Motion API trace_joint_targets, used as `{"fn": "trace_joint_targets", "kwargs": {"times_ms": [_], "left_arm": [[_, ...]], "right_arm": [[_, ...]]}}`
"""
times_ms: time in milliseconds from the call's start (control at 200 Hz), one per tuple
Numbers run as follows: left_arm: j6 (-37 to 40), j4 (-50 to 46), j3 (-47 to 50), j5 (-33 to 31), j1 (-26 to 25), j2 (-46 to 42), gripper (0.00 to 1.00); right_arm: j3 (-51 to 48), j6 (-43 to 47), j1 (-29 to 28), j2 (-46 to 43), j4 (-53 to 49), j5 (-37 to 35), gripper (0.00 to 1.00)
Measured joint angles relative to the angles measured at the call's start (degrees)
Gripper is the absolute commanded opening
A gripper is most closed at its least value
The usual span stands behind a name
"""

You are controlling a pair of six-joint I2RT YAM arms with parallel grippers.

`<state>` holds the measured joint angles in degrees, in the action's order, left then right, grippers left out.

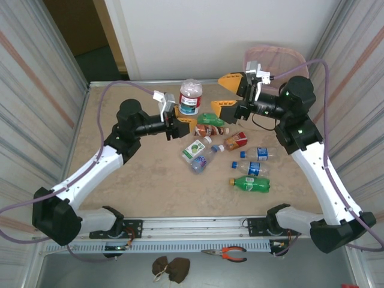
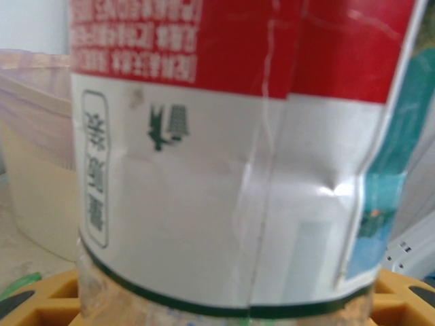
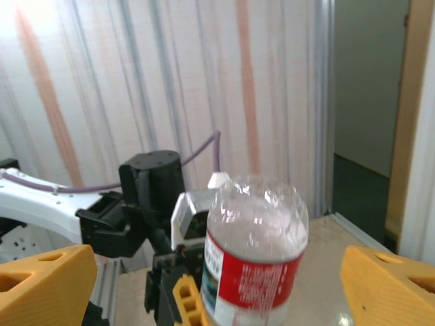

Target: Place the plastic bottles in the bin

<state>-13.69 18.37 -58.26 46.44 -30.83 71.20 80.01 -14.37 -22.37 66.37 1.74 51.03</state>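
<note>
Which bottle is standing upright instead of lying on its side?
The large clear bottle with the red-and-white label, gripped by the left hand; the other bottles lie flat on the table.

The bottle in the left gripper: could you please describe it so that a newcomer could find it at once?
From the pink bin at the far right corner, look left to the left gripper. The bottle it holds is clear, with a red, white and teal label. Unlike the smaller bottles lying nearby, it stands on end.
</note>
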Motion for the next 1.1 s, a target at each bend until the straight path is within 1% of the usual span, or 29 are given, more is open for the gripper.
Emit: {"fn": "trace_joint_targets", "kwargs": {"times_ms": [180, 356, 471, 631, 827, 1012, 1097], "left_arm": [[0.48, 0.39, 0.00, 1.16, -0.72, -0.39, 0.54], [0.61, 1.25, 0.00, 1.11, -0.81, -0.39, 0.54], [0.61, 1.27, 0.00, 1.09, -0.81, -0.39, 0.54], [0.59, 1.29, -0.83, 1.14, -0.81, 0.26, 0.54], [0.46, 1.27, -1.62, 1.11, -0.81, 1.70, 0.54], [0.39, 1.25, -1.62, 0.85, -0.81, 1.99, 0.57], [0.39, 1.27, -1.62, 0.50, -0.81, 1.99, 0.59]], "right_arm": [[4.68, -0.44, -2.21, 5.03, -0.02, 1.11, 0.95], [7.63, -0.55, -3.67, 9.27, -0.11, 2.75, 0.94], [8.39, -0.55, -4.26, 11.30, -0.26, 3.04, 0.92], [8.39, -0.55, -4.63, 13.75, -0.46, 3.30, 0.88], [8.39, -0.59, -5.38, 16.02, -0.37, 4.17, 0.78], [8.37, -1.90, -5.42, 16.11, 0.92, 4.17, 0.67], [8.33, -2.10, -5.42, 16.11, 1.49, 4.33, 0.65]]}}
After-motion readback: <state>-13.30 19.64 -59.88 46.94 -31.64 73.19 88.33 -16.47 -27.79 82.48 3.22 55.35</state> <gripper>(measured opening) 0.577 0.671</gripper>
